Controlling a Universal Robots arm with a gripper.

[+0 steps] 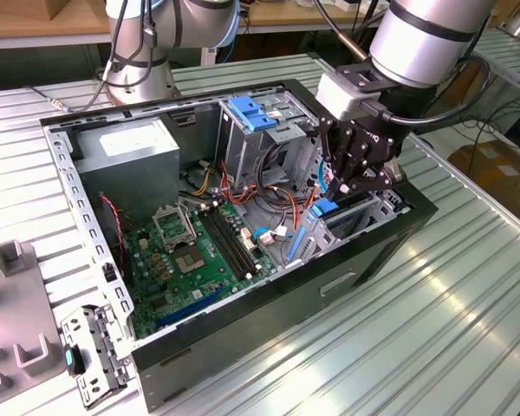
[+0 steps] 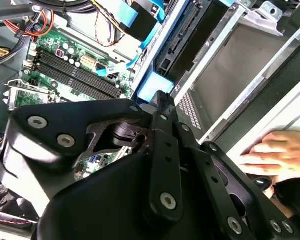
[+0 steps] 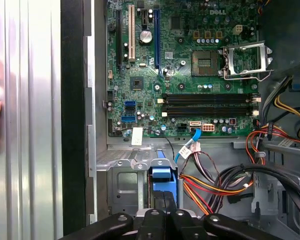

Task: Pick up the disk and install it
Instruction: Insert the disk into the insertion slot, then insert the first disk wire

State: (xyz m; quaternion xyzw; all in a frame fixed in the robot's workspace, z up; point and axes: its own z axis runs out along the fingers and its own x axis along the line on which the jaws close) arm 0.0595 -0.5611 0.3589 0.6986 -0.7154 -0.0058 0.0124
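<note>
1. Exterior view: the end effector [image 1: 345, 192] reaches into the open computer case [image 1: 269, 325]. The disk [image 1: 325, 208] stands on edge in the bay just beneath it.
2. Second wrist view: the end effector [image 2: 161, 97] looks closed and empty, its tip against the disk's [image 2: 151, 84] blue end.
3. First wrist view: the disk [image 3: 162, 175] lies dead ahead, its long axis running away from the end effector [image 3: 165, 200].

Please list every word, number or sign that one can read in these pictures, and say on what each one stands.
"DELL" on the motherboard, first wrist view.
White label on the power supply, exterior view: blurred, unreadable.
White sticker on the motherboard, first wrist view: too small to read.
Fine white printing across the motherboard, both wrist views: too small to read.
</note>
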